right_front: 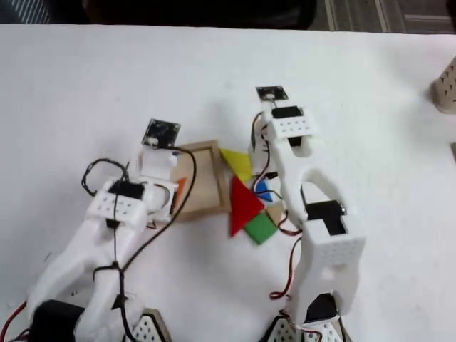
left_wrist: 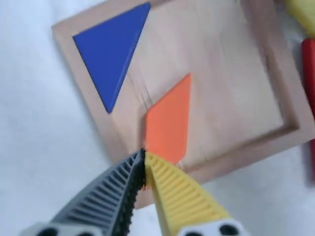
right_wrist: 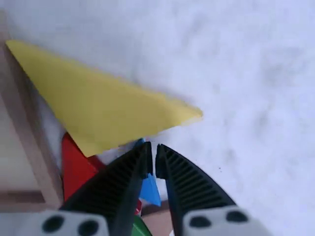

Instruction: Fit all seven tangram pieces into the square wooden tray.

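The wooden tray holds two pieces so far: a blue triangle in one corner and an orange parallelogram lying flat near the middle of one side. The left gripper has its fingers closed together, and the tips rest at the end of the orange piece, right by the tray's rim.

Just right of the tray lies a loose cluster. It has a yellow triangle at the far end, a red triangle beside it, and a green square nearest the arms. The right gripper hangs over this cluster with its fingers drawn almost shut. Its tips are above a small blue piece that is tucked against the yellow and red triangles. From the wrist view it looks as though the piece lies under the tips rather than between them, but that is hard to confirm.

The main risk is on the left. The orange piece looks skewed against the blue triangle's slanted edge. A push from the closed tips could ride it up onto the rim or jam it crooked, taking space the large triangles will need.

On the right the pieces touch one another. A lift or drag of the small blue one could therefore carry the yellow triangle along or nudge the red one under the rim. The two arms also work on either side of the same tray, so a collision is possible.
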Robot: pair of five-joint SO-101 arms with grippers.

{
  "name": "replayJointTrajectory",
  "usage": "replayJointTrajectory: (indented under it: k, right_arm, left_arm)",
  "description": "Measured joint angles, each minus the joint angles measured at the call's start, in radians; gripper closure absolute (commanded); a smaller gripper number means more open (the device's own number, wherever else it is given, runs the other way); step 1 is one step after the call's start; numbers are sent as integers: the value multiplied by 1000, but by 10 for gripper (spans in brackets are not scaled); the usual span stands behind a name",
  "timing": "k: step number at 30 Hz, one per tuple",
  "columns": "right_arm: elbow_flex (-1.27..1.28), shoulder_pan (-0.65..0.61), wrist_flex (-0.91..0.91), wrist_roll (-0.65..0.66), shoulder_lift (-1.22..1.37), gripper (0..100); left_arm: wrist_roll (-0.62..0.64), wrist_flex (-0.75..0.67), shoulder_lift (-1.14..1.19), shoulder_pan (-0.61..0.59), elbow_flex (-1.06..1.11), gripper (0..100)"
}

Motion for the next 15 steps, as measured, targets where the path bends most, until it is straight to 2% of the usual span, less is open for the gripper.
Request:
replayJointTrajectory:
  k: [15]
  right_arm:
    - [0,-35,58,2,-29,981]
  left_arm:
    - [0,-35,-32,3,2,978]
